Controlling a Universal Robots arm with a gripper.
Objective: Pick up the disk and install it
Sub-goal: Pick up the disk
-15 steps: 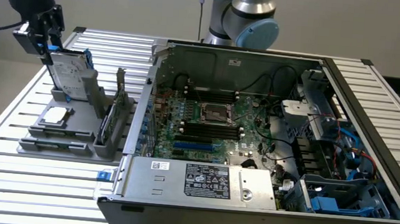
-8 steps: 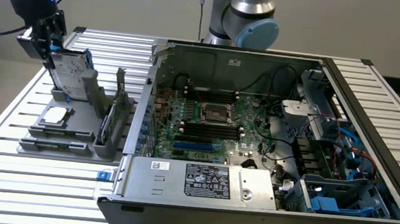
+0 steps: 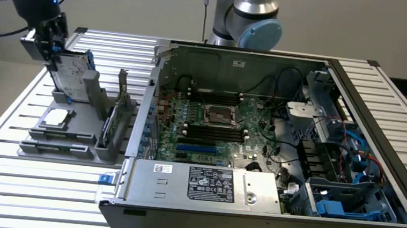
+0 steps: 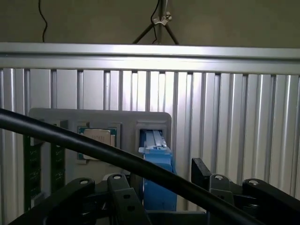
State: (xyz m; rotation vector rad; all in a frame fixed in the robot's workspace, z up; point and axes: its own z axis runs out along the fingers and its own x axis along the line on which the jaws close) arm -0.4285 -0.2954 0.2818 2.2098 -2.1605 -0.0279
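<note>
- On the slatted table [image 3: 12,186], toward the exterior view's left, the gripper [image 3: 53,48] hangs right over the disk [image 3: 72,72], which stands on edge in a slot of the grey holder [image 3: 57,149]
- The jaws are spread wide. In the wrist view the black fingers [image 4: 201,172] sit one on either side of the disk's blue carrier, with a gap on each side and no contact I can see, so nothing is held
- Step in hand, as I read it: lining up for the pick. The disk sits in its slot and the install is not begun
- A grasp from this pose would call for the pads to meet the disk's two flat faces squarely, then a lift straight along the slot so the carrier does not bind on the holder's walls
- Edges to mind:
  - the slot's grey walls close beside the disk
  - the square chip [image 3: 55,117] lying flat near it on the holder
  - the upright green boards [image 3: 117,110] standing between the disk and the computer case [image 3: 228,62]
- A black cable [image 4: 93,145] crosses the wrist view in front of the fingers; whether it touches anything I cannot tell
- Open room: there is free air above the holder. The case lies open, well apart toward the exterior view's right, with blue-fitted bays [image 3: 330,206] in its near corner beside the power-supply box [image 3: 206,183]
</note>
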